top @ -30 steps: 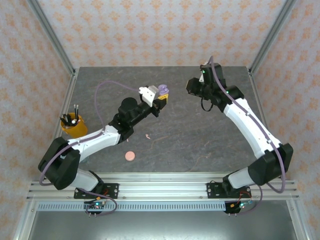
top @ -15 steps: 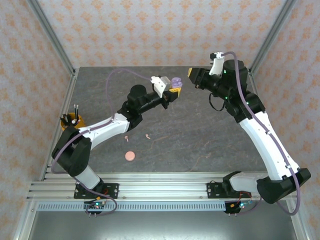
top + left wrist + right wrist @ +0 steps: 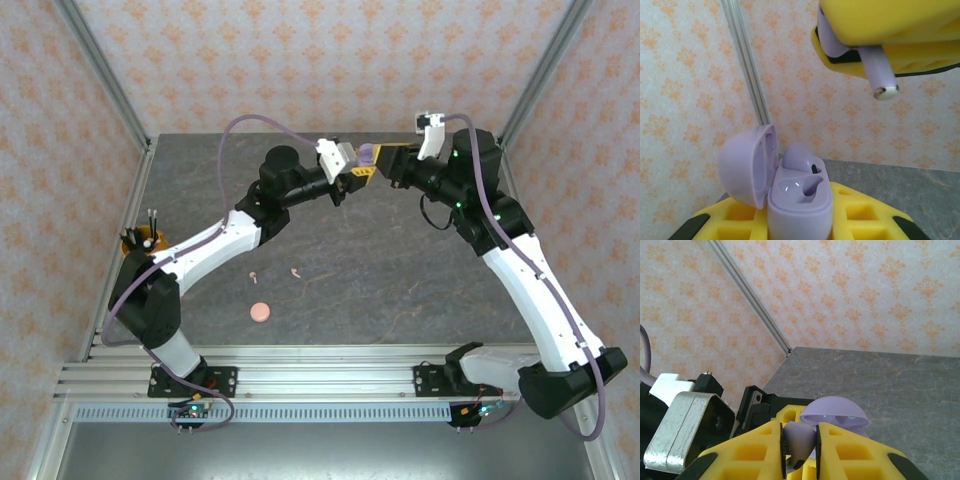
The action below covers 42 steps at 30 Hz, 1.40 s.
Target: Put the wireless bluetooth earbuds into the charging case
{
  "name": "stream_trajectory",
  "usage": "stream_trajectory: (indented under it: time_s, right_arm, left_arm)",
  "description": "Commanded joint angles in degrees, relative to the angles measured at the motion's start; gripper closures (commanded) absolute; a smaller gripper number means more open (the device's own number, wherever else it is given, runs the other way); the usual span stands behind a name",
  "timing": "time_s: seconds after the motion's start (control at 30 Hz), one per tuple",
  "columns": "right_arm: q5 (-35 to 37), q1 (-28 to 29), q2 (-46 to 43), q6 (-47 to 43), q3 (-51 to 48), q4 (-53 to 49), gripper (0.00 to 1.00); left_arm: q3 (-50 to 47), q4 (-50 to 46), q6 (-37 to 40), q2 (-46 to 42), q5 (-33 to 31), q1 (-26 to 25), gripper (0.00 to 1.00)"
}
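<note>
High over the back of the table, my left gripper point(image 3: 357, 174) is shut on a pale purple charging case point(image 3: 800, 200), which stands upright between its yellow fingers point(image 3: 860, 220). The lid point(image 3: 745, 165) hangs open to the left. One purple earbud point(image 3: 799, 155) sits in the far slot and the near slot point(image 3: 802, 188) is empty. My right gripper point(image 3: 800, 450) is shut on a second purple earbud point(image 3: 799, 439), its stem point(image 3: 881, 70) pointing down just above and to the right of the case. Two pink earbuds point(image 3: 254, 274) point(image 3: 295, 270) lie on the table.
A round pink case point(image 3: 261, 312) lies shut near the front of the table, close to the pink earbuds. An orange cup point(image 3: 135, 240) with pens stands at the left edge, partly behind my left arm. Metal frame posts point(image 3: 100, 65) rise at the back corners.
Both arms have risen and swung toward the back centre. The left gripper carried the case rightward, and the right gripper rose until its earbud hangs just above the case.
</note>
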Motion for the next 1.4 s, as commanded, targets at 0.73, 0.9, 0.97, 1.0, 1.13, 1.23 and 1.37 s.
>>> stream_trajectory:
  time_s: [0.73, 0.9, 0.97, 1.0, 1.13, 1.23, 1.37]
  right_arm:
    - [4.9, 0.4, 0.2, -4.2, -2.2, 1.5, 0.8]
    - [4.7, 0.4, 1.6, -3.9, -1.9, 1.8, 0.8]
    - [4.8, 0.4, 2.0, -3.9, -1.9, 1.8, 0.8]
    - [4.9, 0.4, 2.2, -3.8, -1.9, 1.9, 0.8]
    - [5.6, 0.4, 2.6, -3.7, -2.1, 2.0, 0.8]
    - [6.7, 0.4, 2.8, -3.7, -2.3, 2.1, 0.81]
    - [7.2, 0.4, 2.9, -3.8, -2.3, 2.1, 0.81]
  left_arm:
    - [4.1, -1.9, 1.2, 1.1, 2.6, -0.2, 1.0]
    - [3.8, -1.7, 1.0, 0.6, 2.4, -0.2, 1.0]
    - [3.7, -1.7, 1.0, 0.4, 2.4, -0.2, 1.0]
    - [3.6, -1.7, 1.0, 0.3, 2.4, -0.2, 1.0]
    - [3.5, -1.5, 0.6, 0.0, 2.6, -0.2, 1.0]
    - [3.5, -1.2, 0.5, -0.1, 2.7, -0.2, 1.0]
    - [3.4, -1.2, 0.4, -0.3, 2.8, -0.2, 1.0]
